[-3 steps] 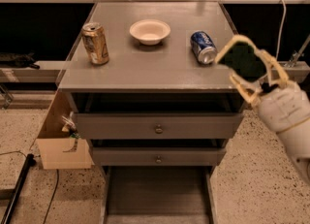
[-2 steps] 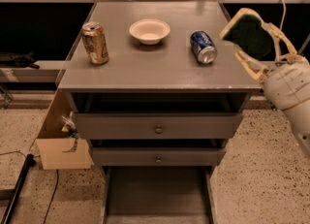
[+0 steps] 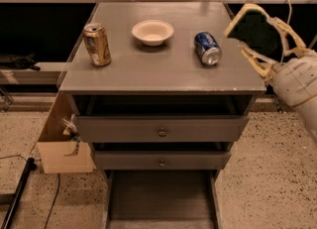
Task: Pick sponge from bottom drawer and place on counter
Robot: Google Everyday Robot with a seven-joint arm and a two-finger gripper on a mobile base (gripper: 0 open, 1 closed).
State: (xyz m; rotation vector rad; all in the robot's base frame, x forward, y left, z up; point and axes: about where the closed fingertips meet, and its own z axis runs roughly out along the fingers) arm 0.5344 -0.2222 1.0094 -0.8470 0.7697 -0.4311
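My gripper (image 3: 262, 34) is at the right edge of the counter (image 3: 163, 69), raised above its surface. It is shut on the sponge (image 3: 253, 28), whose dark green face shows between the pale fingers (image 3: 285, 29), with a pale yellow edge at the top. The sponge hangs in the air over the counter's right side, beside the blue can. The bottom drawer (image 3: 159, 196) is pulled out at the bottom of the view, and its grey tray shows nothing inside.
A gold can (image 3: 97, 44) stands upright at the counter's left. A white bowl (image 3: 152, 31) sits at the middle back. A blue can (image 3: 207, 47) lies on its side right of the middle. A cardboard box (image 3: 62, 143) stands on the floor left of the cabinet.
My gripper has risen with the sponge from beside the counter's front right corner up and towards the back, now higher over the right edge.
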